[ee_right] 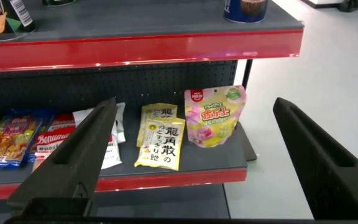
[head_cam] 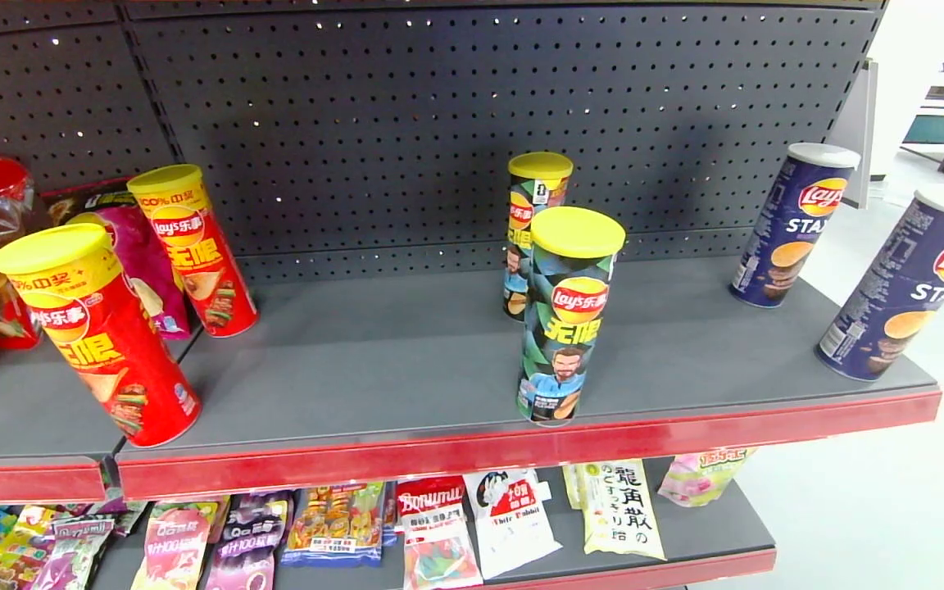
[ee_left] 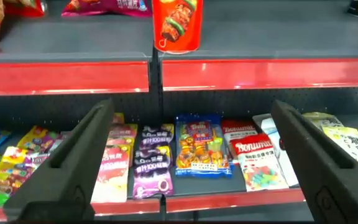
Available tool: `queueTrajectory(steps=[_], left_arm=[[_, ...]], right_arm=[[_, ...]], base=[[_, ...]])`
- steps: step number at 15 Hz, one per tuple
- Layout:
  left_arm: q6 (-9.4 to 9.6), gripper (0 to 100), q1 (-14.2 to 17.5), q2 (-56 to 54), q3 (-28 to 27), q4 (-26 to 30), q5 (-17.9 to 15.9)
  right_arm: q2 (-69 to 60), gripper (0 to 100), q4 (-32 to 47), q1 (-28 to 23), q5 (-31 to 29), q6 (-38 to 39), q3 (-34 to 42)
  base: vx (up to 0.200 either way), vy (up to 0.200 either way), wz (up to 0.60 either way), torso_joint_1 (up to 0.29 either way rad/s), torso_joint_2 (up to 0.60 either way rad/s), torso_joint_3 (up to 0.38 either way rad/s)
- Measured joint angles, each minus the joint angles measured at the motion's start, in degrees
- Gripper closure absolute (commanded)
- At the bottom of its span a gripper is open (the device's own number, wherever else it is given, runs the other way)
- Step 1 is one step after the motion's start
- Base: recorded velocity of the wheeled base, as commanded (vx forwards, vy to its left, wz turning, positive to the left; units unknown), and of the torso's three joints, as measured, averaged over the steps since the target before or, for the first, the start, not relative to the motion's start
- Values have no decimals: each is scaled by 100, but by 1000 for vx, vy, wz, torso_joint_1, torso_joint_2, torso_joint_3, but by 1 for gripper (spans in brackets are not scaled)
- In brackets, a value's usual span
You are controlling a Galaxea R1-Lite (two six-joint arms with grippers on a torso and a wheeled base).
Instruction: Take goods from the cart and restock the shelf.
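The top shelf [head_cam: 406,352] is holding six chip cans, all standing up. Taking the middle of the shelf as the middle of a clock, the front green can [head_cam: 566,315] with a yellow lid is standing near the red front edge [head_cam: 521,451] at about 5 o'clock. The back green can [head_cam: 533,205] is standing just behind it, at about 1 o'clock, near the back wall.

At 9 o'clock the front red can [head_cam: 99,336] is standing close to the edge, and the back red can [head_cam: 193,250] is standing at about 10 o'clock. A purple bag [head_cam: 144,262] is leaning between them. At 3 o'clock the front blue can [head_cam: 902,287] and the back blue can [head_cam: 791,225] are standing at the far end of the shelf.

At 6 o'clock, candy bags [head_cam: 333,524] are lying in a row on the lower shelf [head_cam: 718,524].

The left gripper [ee_left: 191,112] is facing the lower shelf, under the front red can. Its jaws are standing wide apart, gripping nothing. The right gripper [ee_right: 194,106] is facing a pink and green bag [ee_right: 215,116] on the lower shelf. Its jaws are standing wide apart too, gripping nothing.
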Motion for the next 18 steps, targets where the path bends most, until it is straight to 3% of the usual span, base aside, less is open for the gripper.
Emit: queueTrajectory(steps=[5, 7, 12, 18], left_arm=[[55, 0, -11, -46, -2, 0, -27], [60, 0, -11, -51, -5, 2, -24], [62, 0, -9, -55, -5, 2, -27], [63, 0, -9, -57, -5, 5, -27]], right_arm=[[2, 0, -21, 6, 394, -146, -11], [137, 0, -23, 28, 670, -133, -384], [2019, 0, 49, 171, 979, -688, -1278], [4169, 0, 11, 1304, 1015, -889, -1862]], base=[[0, 0, 0, 0, 0, 0], [0, 0, 0, 0, 0, 0], [0, 0, 0, 0, 0, 0], [0, 0, 0, 0, 0, 0]])
